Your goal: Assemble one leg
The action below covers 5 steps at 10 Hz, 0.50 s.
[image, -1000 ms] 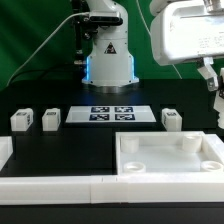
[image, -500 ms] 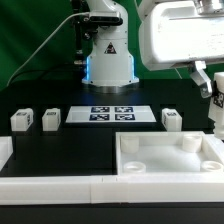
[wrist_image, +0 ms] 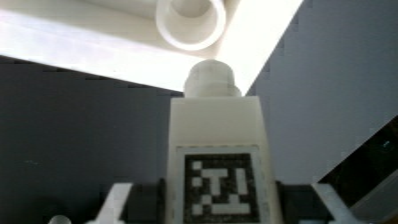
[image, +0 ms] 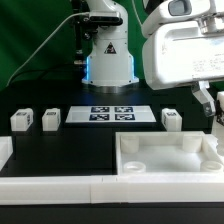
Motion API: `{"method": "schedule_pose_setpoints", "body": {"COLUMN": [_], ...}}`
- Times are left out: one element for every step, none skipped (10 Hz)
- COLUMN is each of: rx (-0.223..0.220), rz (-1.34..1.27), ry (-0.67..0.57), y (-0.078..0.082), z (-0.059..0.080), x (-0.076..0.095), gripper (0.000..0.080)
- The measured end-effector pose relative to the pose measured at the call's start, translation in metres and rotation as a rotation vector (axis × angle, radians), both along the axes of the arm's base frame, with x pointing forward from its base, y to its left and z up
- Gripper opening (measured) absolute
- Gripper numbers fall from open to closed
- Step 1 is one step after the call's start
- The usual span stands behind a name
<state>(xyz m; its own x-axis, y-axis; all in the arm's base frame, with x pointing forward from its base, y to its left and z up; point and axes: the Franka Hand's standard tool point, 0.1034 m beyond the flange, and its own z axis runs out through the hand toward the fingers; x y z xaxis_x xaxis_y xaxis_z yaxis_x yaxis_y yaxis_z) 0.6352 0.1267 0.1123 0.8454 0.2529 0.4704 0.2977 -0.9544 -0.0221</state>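
Note:
My gripper (wrist_image: 222,215) is shut on one leg (wrist_image: 222,140), a white block with a black-and-white marker on its face and a round peg tip pointing ahead. Beyond the tip lies a round corner socket (wrist_image: 191,20) of the large white tray-like piece (image: 170,158). In the exterior view the gripper (image: 216,118) hangs at the far right, just above that piece's far right corner, and the held leg is mostly hidden there. Three more legs lie on the black table: two on the exterior view's left (image: 20,120) (image: 50,119) and one nearer the right (image: 171,118).
The marker board (image: 112,114) lies flat in front of the robot base (image: 108,60). A low white wall (image: 60,188) runs along the table's front edge. The white body of the hand fills the upper right of the exterior view.
The arm has come down and toward the exterior view's left with the leg in the gripper. The hand now sits lower over the tray-like piece's right corner. The other legs have not moved.

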Motion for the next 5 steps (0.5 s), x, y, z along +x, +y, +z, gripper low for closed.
{"method": "schedule_pose_setpoints", "body": {"rx": [0.000, -0.001, -0.004, -0.006, -0.007], "rz": [-0.001, -0.003, -0.001, -0.001, -0.001], "ry": [0.001, 0.002, 0.006, 0.013, 0.016], "y": [-0.001, -0.003, -0.006, -0.008, -0.009], "z": [0.000, -0.003, -0.007, -0.012, -0.015], "x": [0.000, -0.001, -0.001, -0.002, -0.002], "gripper": [0.0293, 0.0293, 0.0293, 0.0293, 0.0293]}}
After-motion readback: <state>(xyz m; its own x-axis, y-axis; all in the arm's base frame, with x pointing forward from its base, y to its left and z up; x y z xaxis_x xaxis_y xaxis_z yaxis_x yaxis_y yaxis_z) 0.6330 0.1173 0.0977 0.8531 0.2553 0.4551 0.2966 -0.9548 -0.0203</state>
